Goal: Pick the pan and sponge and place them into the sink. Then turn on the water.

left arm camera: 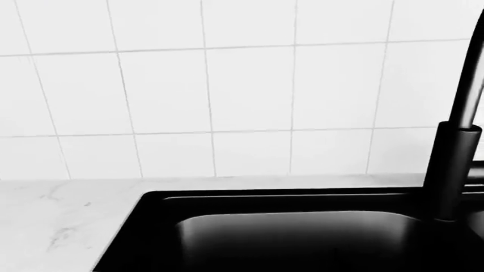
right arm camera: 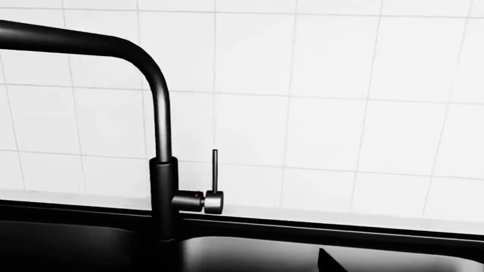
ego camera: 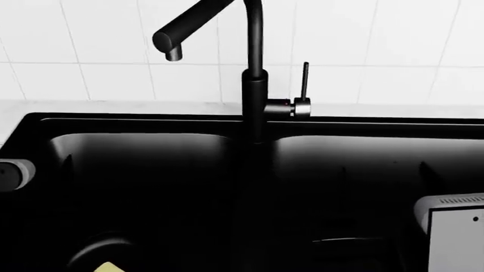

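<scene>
I see the pan [ego camera: 98,252] and sponge [ego camera: 108,267] lying low in the sink's [ego camera: 136,127] left basin, sponge on the pan. So I judge the placing done; water comes next. No stream falls from the faucet [ego camera: 253,62] spout. Its lever [right arm camera: 215,170] stands upright at the sink's back edge. My right gripper's jaws are open; the left shows only a fingertip, so I cannot tell its state. Next, my right arm must reach that lever.

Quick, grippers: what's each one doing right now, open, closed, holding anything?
Left gripper: cannot be told; only a dark fingertip shows at the head view's left edge.
Right gripper: open; its dark fingers show apart beside the pale arm part in the head view.
</scene>
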{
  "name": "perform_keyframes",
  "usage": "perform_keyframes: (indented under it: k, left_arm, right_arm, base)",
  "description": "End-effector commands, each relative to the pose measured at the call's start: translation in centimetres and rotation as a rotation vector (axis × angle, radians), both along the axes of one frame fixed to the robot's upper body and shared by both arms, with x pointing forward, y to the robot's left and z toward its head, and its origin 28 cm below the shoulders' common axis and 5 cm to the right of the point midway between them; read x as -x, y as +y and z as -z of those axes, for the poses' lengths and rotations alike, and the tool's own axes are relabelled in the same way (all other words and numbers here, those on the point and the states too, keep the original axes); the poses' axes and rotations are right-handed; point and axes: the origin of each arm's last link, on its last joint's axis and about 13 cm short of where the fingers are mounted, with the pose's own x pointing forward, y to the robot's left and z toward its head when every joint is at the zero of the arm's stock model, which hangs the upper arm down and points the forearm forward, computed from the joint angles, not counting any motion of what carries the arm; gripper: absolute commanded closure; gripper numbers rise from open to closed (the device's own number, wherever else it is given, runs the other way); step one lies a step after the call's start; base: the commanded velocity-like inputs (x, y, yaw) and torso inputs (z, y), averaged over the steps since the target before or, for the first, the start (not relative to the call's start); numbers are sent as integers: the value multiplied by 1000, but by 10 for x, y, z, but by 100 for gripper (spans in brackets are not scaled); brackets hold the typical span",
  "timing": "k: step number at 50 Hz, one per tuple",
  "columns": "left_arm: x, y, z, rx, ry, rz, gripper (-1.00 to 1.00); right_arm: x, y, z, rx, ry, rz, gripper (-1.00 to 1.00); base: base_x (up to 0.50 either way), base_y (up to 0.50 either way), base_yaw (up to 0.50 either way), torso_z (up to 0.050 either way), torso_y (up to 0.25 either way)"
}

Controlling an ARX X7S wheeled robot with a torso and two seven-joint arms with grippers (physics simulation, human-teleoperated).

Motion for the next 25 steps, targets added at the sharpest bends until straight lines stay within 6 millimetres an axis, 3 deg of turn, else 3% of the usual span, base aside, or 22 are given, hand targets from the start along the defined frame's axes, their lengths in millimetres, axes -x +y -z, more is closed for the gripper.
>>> perform_keyframes:
  k: [1, 12, 25]
  left_arm:
    - [-2, 1, -1, -3, -4, 5, -100]
    - [-1, 2, 2, 2, 1, 1, -100]
    - [1, 6, 2, -5, 6, -10, -100]
  right_arm:
    - [0, 0, 1, 2, 4, 9, -100]
    - [-1, 1, 0, 6, 6, 1, -100]
    - [-3, 0, 2, -18, 22, 24, -100]
  base:
    - [129, -367, 0, 0, 0]
    - [129, -334, 0, 0, 0]
    - [16, -10, 0, 0, 0]
